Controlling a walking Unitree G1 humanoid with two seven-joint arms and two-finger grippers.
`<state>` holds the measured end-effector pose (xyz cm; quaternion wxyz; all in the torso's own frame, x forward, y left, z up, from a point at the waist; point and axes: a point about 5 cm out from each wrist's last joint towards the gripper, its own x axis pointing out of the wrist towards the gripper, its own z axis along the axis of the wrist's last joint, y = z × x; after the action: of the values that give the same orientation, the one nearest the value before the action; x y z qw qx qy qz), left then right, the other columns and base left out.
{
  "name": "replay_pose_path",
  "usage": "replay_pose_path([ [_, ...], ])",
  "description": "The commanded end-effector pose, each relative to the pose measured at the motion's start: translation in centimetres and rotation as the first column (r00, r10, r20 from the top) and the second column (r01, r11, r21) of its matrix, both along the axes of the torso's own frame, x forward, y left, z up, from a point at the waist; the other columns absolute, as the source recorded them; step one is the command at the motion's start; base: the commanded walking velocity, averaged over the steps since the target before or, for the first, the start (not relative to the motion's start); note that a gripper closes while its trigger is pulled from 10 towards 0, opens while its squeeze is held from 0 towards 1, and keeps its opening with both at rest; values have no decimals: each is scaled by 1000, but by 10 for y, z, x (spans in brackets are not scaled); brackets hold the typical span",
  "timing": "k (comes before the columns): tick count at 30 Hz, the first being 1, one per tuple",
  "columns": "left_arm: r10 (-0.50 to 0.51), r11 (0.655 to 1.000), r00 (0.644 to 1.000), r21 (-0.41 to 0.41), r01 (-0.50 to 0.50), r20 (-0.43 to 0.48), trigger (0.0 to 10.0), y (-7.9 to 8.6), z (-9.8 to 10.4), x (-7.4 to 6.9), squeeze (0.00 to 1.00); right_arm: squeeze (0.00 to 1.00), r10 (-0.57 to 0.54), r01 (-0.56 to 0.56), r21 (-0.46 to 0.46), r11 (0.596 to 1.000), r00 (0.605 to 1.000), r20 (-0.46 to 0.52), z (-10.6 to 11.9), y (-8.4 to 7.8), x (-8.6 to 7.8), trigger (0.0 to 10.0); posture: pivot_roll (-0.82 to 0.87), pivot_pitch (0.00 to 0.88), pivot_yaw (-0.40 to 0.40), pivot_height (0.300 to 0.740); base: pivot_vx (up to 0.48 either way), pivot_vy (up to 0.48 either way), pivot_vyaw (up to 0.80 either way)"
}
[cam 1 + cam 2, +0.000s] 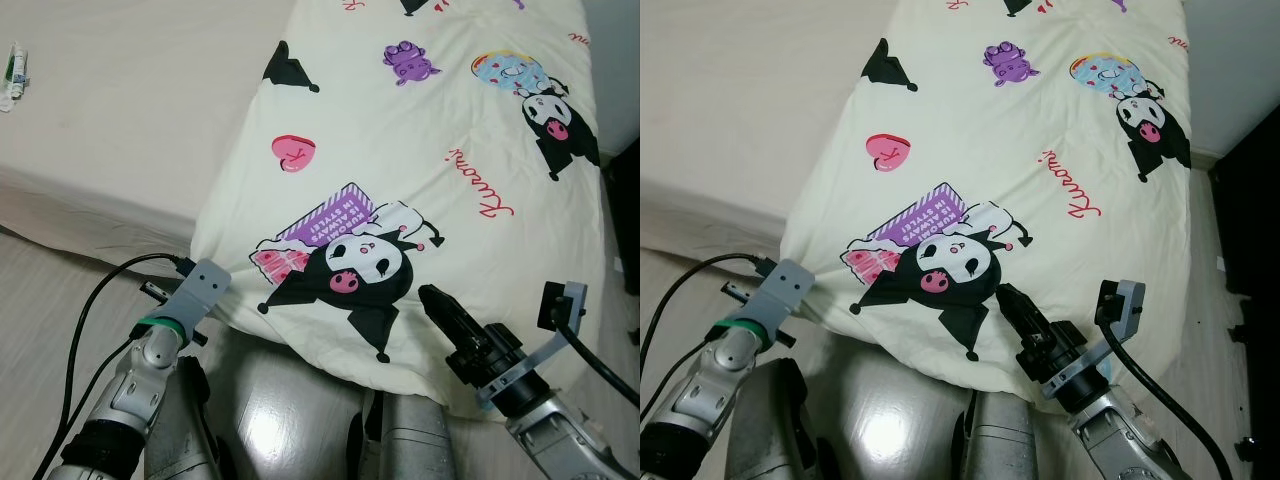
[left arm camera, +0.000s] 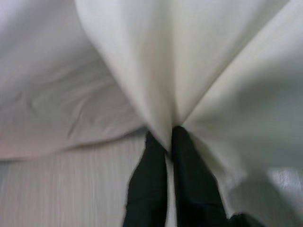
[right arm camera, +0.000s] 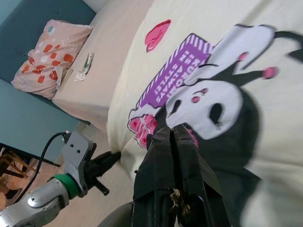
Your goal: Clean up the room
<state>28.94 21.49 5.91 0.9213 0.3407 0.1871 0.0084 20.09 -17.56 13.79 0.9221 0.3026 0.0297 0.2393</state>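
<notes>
The blanket [image 2: 156,71] is pinched by the left pincer [image 2: 166,142]; the right pincer [image 3: 171,137] is pressed together, with a pillow [image 3: 49,56] seen beyond.

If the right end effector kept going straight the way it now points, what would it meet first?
Most likely the blanket: the right end effector, fingers together, points at its printed black cartoon character. How near the tips already are is unclear.

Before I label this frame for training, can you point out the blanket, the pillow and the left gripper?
blanket [image 1: 430,140]: left eye view, on its pale yellow cloth.
pillow [image 3: 49,59]: right wrist view, on its spotted pink face.
left gripper [image 2: 166,156]: left wrist view, where the black fingers pinch the blanket's fold.
</notes>
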Motion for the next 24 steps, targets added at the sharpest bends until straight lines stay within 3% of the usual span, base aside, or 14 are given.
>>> replay_pose_path([
  [1, 84, 996, 995, 11, -83, -56, 10000, 22, -11, -15, 1000, 0, -8, 8, -3, 1000, 1000, -22, -4, -2, -2, 10000, 28, 151, 2, 466, 0, 0, 0],
  [5, 85, 996, 996, -17, -86, -21, 10000, 25, 0, -18, 1000, 0, -7, 7, -2, 1000, 1000, -23, -4, -2, -3, 10000, 32, 160, 6, 466, 0, 0, 0],
  [8, 51, 997, 998, -52, -49, 32, 10000, 25, 24, -24, 1000, 0, -20, 19, -10, 1000, 999, -31, -6, -4, -3, 10000, 32, 166, 8, 466, 0, 0, 0],
  [10, 20, 999, 993, -37, -16, 114, 10000, 30, 59, -27, 1000, 0, -33, 33, -15, 999, 999, -41, -8, -7, -4, 10000, 45, 171, 11, 466, 0, 0, 0],
  [11, 20, 999, 993, -37, -16, 114, 10000, 30, 59, -27, 1000, 0, -33, 33, -15, 999, 999, -41, -8, -7, -4, 10000, 45, 171, 11, 466, 0, 0, 0],
  [12, 10, 999, 984, -32, -4, 179, 10000, 32, 79, -27, 1000, 0, -35, 35, -16, 999, 998, -44, -9, -8, -4, 10000, 52, 175, 12, 466, 0, 0, 0],
  [14, -50, 992, 913, -85, 92, 405, 10000, 21, 128, -19, 1000, 0, -34, 33, -18, 999, 999, -34, -8, -7, -3, 10000, 63, 176, 5, 466, 0, 0, 0],
  [15, -63, 982, 869, -123, 141, 490, 10000, 13, 146, -15, 369, 0, -38, 38, -20, 999, 999, -22, -6, -6, -1, 10000, 67, 175, 1, 466, 0, 0, 0],
  [16, -63, 982, 869, -123, 141, 490, 10000, 13, 146, -15, 369, 0, -38, 38, -20, 999, 999, -22, -6, -6, -1, 10000, 67, 175, 1, 466, 0, 0, 0],
  [17, -53, 949, 837, -232, 212, 545, 10000, -1, 157, -9, 0, 0, -74, 74, -54, 996, 997, -5, -4, -7, 5, 10000, 69, 173, -2, 466, 0, 0, 0],
  [18, -36, 915, 829, -315, 252, 558, 10000, -11, 161, -5, 0, 0, -109, 109, -96, 989, 994, 8, -2, -7, 10, 10000, 68, 168, -6, 466, 0, 0, 0],
  [19, -36, 915, 829, -315, 252, 558, 10000, -11, 161, -5, 0, 0, -109, 109, -96, 989, 994, 8, -2, -7, 10, 10000, 68, 168, -6, 466, 0, 0, 0],
  [21, -29, 838, 847, -449, 311, 531, 10000, -35, 153, 3, 0, 0, -222, 236, -234, 943, 971, 85, 3, -11, 23, 10000, 58, 154, -12, 466, 0, 0, 0],
  [24, -52, 819, 846, -462, 340, 531, 10000, -46, 148, 4, 0, 0, -266, 303, -305, 903, 951, 157, 6, -13, 28, 10000, 50, 146, -15, 466, 0, 0, 0],
])
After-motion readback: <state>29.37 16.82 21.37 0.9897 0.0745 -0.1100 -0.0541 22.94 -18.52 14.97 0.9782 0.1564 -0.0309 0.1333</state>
